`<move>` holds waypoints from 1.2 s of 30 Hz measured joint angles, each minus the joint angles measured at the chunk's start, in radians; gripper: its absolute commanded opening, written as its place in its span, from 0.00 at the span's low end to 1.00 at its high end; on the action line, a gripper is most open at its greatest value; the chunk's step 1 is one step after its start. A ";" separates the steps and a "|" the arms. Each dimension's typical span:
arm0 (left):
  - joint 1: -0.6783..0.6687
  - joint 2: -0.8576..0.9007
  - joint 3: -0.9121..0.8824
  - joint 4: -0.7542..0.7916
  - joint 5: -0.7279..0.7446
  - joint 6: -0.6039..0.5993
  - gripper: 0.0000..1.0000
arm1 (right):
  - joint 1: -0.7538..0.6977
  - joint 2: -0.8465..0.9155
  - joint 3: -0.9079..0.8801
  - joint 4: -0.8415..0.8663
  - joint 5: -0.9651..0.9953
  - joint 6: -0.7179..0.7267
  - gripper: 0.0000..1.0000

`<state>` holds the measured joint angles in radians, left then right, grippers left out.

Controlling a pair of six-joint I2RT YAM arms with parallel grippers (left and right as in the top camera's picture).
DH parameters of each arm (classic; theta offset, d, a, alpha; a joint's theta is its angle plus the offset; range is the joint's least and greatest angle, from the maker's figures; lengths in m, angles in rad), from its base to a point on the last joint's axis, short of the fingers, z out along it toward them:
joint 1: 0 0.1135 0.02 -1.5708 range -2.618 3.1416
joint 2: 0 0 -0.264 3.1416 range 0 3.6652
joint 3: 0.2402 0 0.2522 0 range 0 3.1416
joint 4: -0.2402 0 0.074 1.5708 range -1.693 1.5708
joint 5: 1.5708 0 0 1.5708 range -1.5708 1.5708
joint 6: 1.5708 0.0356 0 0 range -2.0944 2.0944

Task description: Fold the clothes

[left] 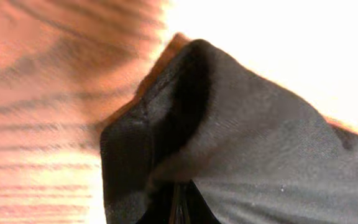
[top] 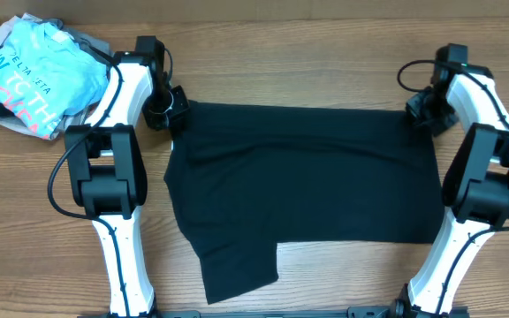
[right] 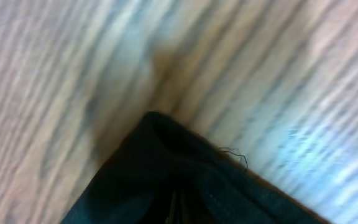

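The clothes, a black T-shirt (top: pixel 303 181), lie spread across the middle of the wooden table, with a sleeve flap sticking out at the front left. At the shirt's far left corner sits my left gripper (top: pixel 177 108), shut on the fabric. In the left wrist view the black cloth (left: pixel 241 149) bunches up over the closed jaws (left: pixel 179 208). At the far right corner my right gripper (top: pixel 421 113) is likewise shut on the shirt. The right wrist view shows a hemmed corner (right: pixel 185 168) folded over the closed jaws (right: pixel 173 211). The fingertips themselves are hidden under cloth.
A pile of other garments lies at the far left corner, a light blue T-shirt (top: pixel 34 75) with lettering on top of grey ones (top: pixel 87 44). The two white arms (top: pixel 113 177) (top: pixel 480 177) flank the shirt on either side.
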<state>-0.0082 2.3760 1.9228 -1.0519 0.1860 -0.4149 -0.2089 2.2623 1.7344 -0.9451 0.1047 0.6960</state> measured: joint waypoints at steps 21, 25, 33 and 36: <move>0.105 0.059 0.563 -0.386 -0.176 0.037 1.00 | 0.025 0.072 0.692 -0.525 -0.025 -0.053 0.53; 0.093 0.058 0.782 -0.521 -0.175 0.037 1.00 | 0.019 0.072 0.897 -0.689 -0.022 -0.053 0.69; 0.073 0.010 0.997 -0.632 -0.033 0.059 1.00 | 0.019 -0.011 1.034 -0.750 -0.165 -0.134 1.00; 0.056 -0.040 0.997 -0.633 0.007 0.071 1.00 | 0.019 -0.078 1.034 -0.750 -0.202 -0.163 1.00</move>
<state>0.0475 2.3356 2.9200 -1.6852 0.1928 -0.3439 -0.1894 2.1845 2.7682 -1.6951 -0.0971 0.5335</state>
